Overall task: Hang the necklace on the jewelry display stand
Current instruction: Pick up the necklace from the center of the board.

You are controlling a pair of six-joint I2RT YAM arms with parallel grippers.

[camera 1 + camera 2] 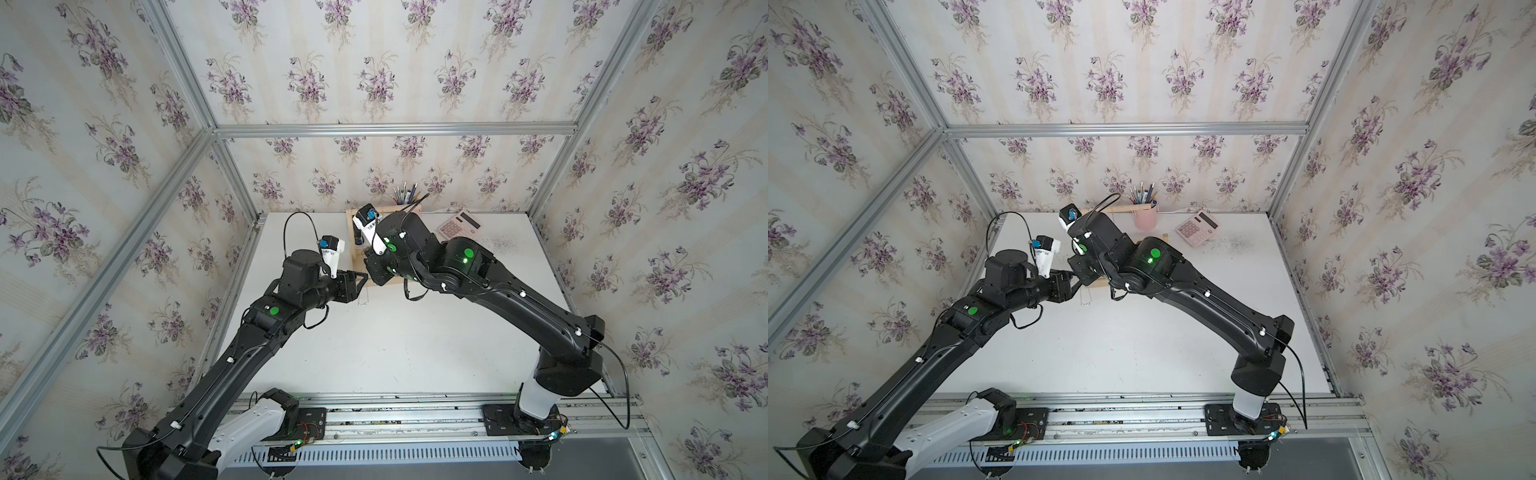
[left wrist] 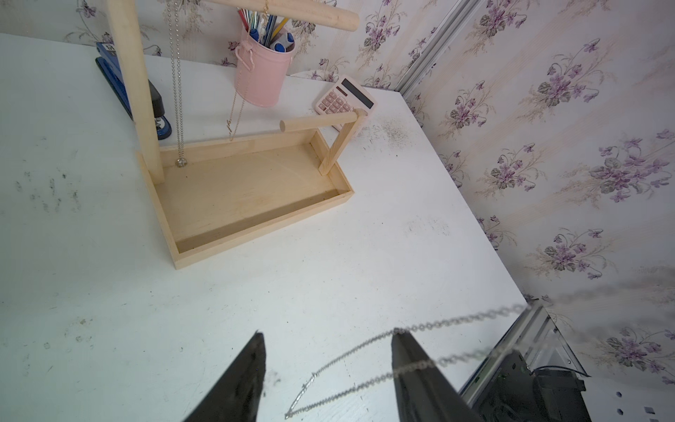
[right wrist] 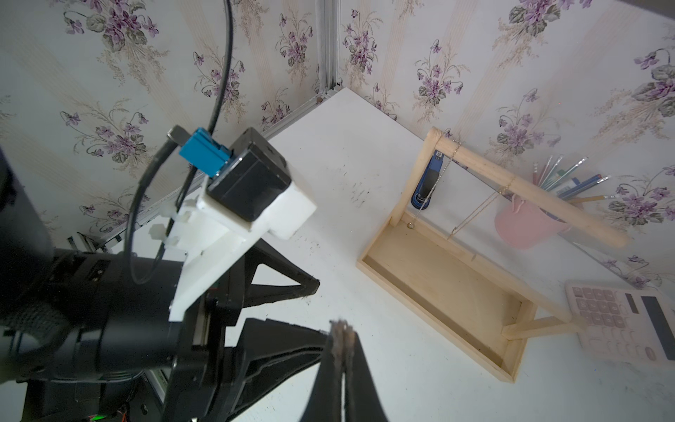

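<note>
Your left gripper (image 2: 327, 336) is released, jaws apart at the bottom of the left wrist view. The necklace (image 2: 303, 392) is only draped over the finger (image 2: 409, 365) on the right of that frame, not pinched. Two strands run off toward the right edge, and a loop with a small bar sags to the bottom centre. You cannot tell whether it touches the table (image 2: 109, 310).

Your right gripper (image 3: 341, 325) is clenched at the bottom centre of the right wrist view. Something grey sits between its tips, probably the chain, but the pinch is too blurred to be sure.

The jewelry display stand (image 2: 255, 239) sits in the upper left of the left wrist view, near the necklace but apart from it. Two other chains (image 2: 177, 91) hang from its top bar (image 2: 328, 14), and the short dowel (image 2: 317, 124) is bare.

Expect the necklace to be light, limp and slick. It will likely slide off a tilted finger and tangle easily. Take it by a strand near the top of the loop, keep the loop spread between both grippers, and pull gently, because the links look thin.
</note>
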